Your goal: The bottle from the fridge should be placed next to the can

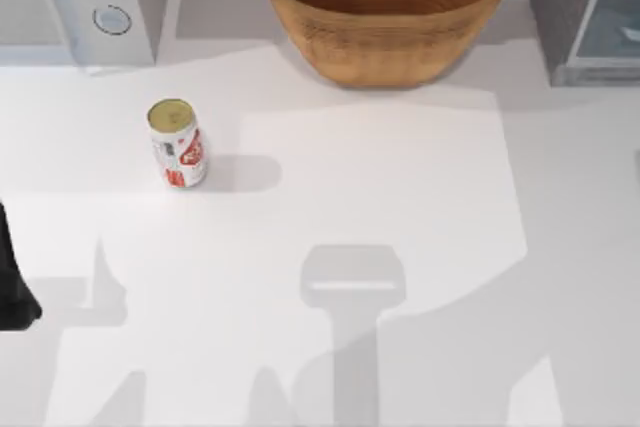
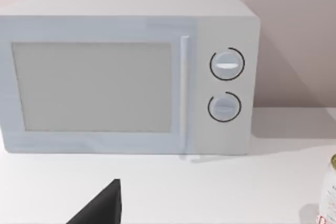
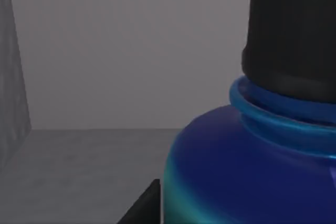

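Cyan bottle close before the right wrist camera, inside a grey compartment.

Top view: the red-and-white can [image 1: 178, 144] stands upright on the white bench [image 1: 400, 217] at left, well apart from the fridge [image 1: 585, 12] at the far right corner; a wooden bowl [image 1: 385, 7] sits between. Left wrist view: white microwave [image 2: 128, 74] with two knobs, one dark finger [image 2: 102, 205]. Right wrist view: the bottle [image 3: 247, 166], blue shoulder, black cap [image 3: 291, 30], one dark finger [image 3: 144, 208] just beside it; whether either pair of fingers is spread or closed, I cannot tell.

bottle [image 3: 252, 171] cropped, fridge [image 1: 590, 17] cut off
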Action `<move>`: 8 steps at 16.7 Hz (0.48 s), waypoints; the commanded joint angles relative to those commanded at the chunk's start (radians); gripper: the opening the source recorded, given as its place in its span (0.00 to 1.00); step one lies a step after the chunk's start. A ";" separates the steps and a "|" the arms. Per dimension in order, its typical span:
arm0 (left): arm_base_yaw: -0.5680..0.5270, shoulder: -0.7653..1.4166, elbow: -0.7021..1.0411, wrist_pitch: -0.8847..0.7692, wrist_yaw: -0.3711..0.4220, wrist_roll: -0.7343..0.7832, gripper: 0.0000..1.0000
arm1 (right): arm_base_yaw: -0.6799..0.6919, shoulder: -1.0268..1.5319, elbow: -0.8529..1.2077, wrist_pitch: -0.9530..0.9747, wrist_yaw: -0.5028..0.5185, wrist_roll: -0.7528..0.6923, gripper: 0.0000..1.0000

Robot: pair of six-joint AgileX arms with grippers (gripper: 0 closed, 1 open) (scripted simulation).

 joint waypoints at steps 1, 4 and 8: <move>0.000 0.000 0.000 0.000 0.000 0.000 1.00 | 0.000 -0.003 0.001 -0.003 0.000 0.000 0.00; 0.000 0.000 0.000 0.000 0.000 0.000 1.00 | -0.001 -0.054 0.009 -0.062 0.000 0.001 0.00; 0.000 0.000 0.000 0.000 0.000 0.000 1.00 | 0.000 -0.125 0.021 -0.147 -0.001 0.001 0.00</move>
